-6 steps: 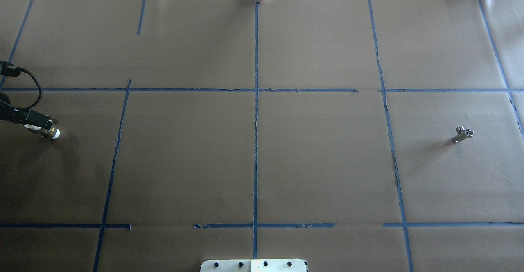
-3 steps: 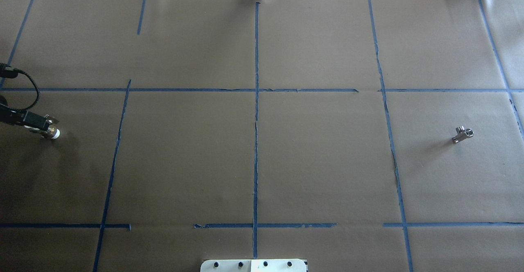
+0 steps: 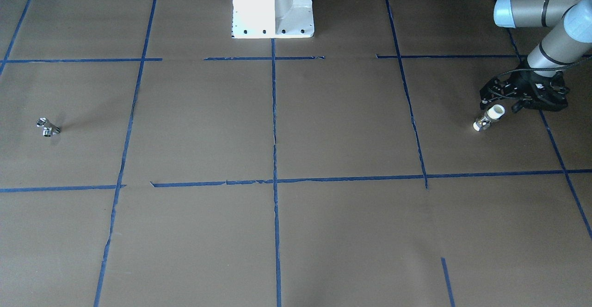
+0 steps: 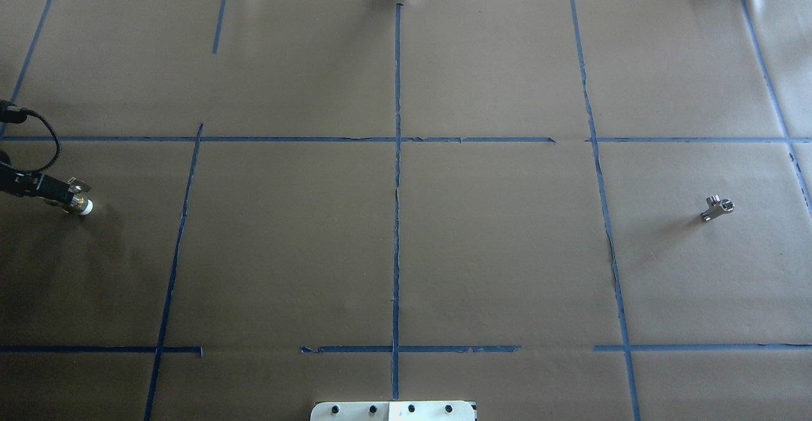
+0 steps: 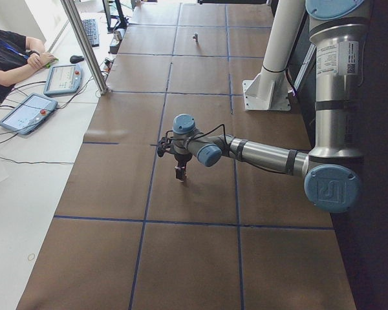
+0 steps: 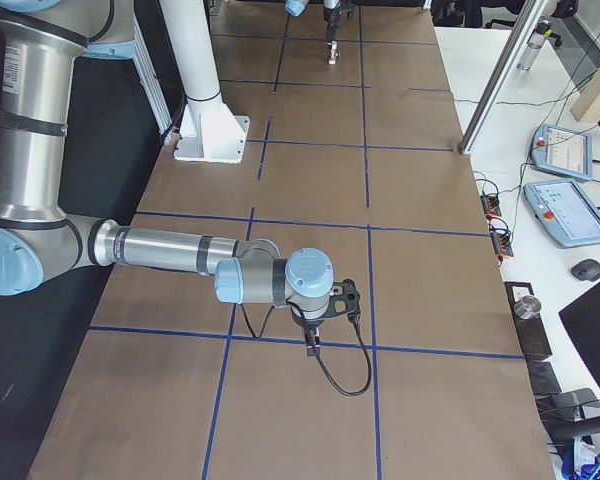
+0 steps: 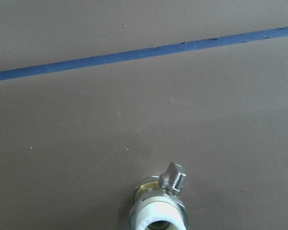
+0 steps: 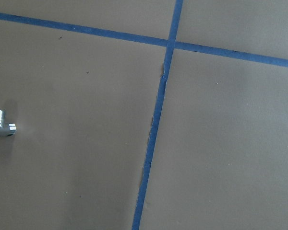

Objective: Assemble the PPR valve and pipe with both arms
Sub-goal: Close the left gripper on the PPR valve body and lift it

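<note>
Dial reference: overhead view, 12 o'clock pointing away from the robot.

1. Left arm (image 3: 555, 34): reaches to the 9 o'clock edge of the table (image 4: 285, 250); the left gripper (image 3: 498, 105) points down over the valve (image 3: 486, 118).
2. Tool state, left: jaws apart; both fingers are still above the valve's upper white end; nothing is clamped.
3. Valve: brass body, white ends, small lever handle (image 7: 174, 177); it stands on end in the cell at 9 o'clock marked off by the blue tape lines (image 4: 397, 218); the left wrist view looks down onto its white end.
4. Metal fitting (image 4: 717, 207): lies on the table at 3 o'clock, well apart from the valve; in the right wrist view it sits at the 9 o'clock edge of the frame.
5. Right arm (image 6: 170, 250): extends low over the table; the right gripper (image 6: 317, 335) hangs just above a tape line; its jaws are open and empty.
</note>
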Tool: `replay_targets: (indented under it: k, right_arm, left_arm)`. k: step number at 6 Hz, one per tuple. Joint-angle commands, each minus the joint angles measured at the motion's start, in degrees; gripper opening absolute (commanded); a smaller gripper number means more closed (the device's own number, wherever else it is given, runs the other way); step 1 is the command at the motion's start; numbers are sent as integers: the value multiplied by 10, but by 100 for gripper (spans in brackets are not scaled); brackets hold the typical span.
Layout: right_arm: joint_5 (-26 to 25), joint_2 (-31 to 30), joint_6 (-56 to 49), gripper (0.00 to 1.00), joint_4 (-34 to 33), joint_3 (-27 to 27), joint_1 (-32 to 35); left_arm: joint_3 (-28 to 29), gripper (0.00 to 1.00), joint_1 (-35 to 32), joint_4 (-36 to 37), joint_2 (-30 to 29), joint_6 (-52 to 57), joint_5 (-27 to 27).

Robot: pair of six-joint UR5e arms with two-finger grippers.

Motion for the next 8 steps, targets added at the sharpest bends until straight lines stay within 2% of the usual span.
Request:
replay_targets:
  k: [1, 5, 6, 7, 8]
  right_arm:
    - [0, 0, 0, 100, 0, 0, -1]
    - [0, 0, 0, 100, 0, 0, -1]
    - [0, 0, 0, 100, 0, 0, -1]
    - [0, 0, 0, 100, 0, -1, -1]
    - [0, 0, 0, 100, 0, 0, -1]
  left_arm:
    - [-2, 47, -1, 1, -1, -3, 1]
    - [-12, 45, -4, 1, -1, -3, 1]
    - [-13, 32, -5, 1, -1, -3, 1]
    - [-13, 10, -6, 1, -1, -3, 1]
    - [-18, 1, -9, 1, -1, -4, 1]
